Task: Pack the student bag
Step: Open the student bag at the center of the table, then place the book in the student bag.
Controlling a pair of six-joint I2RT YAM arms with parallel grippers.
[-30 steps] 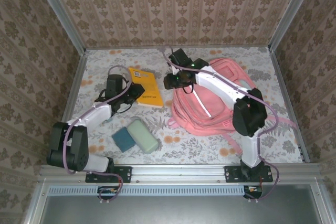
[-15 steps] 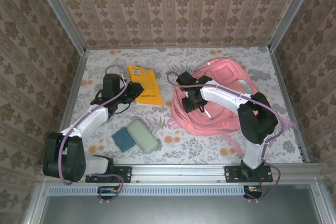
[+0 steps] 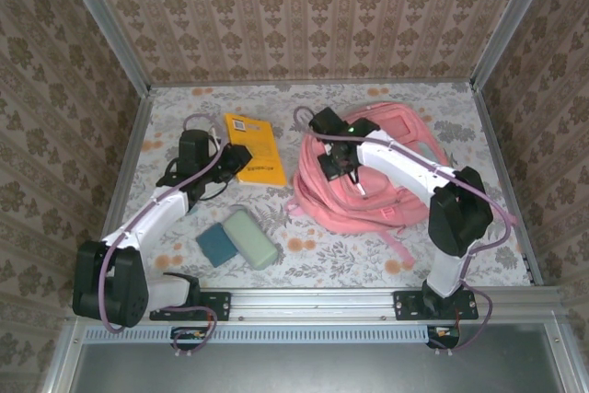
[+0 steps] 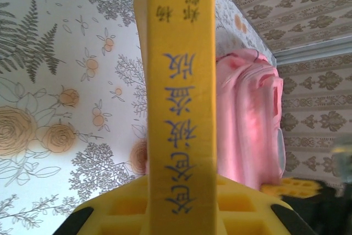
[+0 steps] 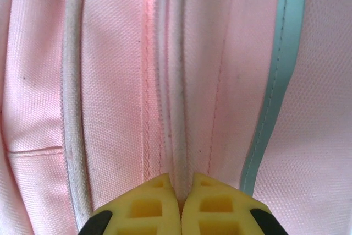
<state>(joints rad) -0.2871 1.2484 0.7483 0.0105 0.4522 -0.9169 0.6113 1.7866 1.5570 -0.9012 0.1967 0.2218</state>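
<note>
Student bag: the pink student bag [image 3: 391, 177] lies flat on the right half of the desk [image 3: 368, 264], with the straps towards the near edge.
Right tool: the right tool [image 5: 180, 199] is on the bag's left part, fingers pressed together on a white seam line. Perhaps a thin fold or the zipper is caught between them, but the close view is too tight to be sure.
Left tool: the left tool [image 4: 181, 205] pinches the yellow book [image 4: 176, 81] by its spine edge, left of the bag and apart from it.
Other things: a blue and pale green case [image 3: 239, 238] lies on the desk nearer the arm bases.
Step in hand: I judge it is opening the bag so that the book can go in.
How to do it well: pull along the seam line, not across it, and slowly, so the soft fabric does not slide out. Keep the book gripped and clear of the bag until a real mouth shows, then bring it in free edge first.
</note>
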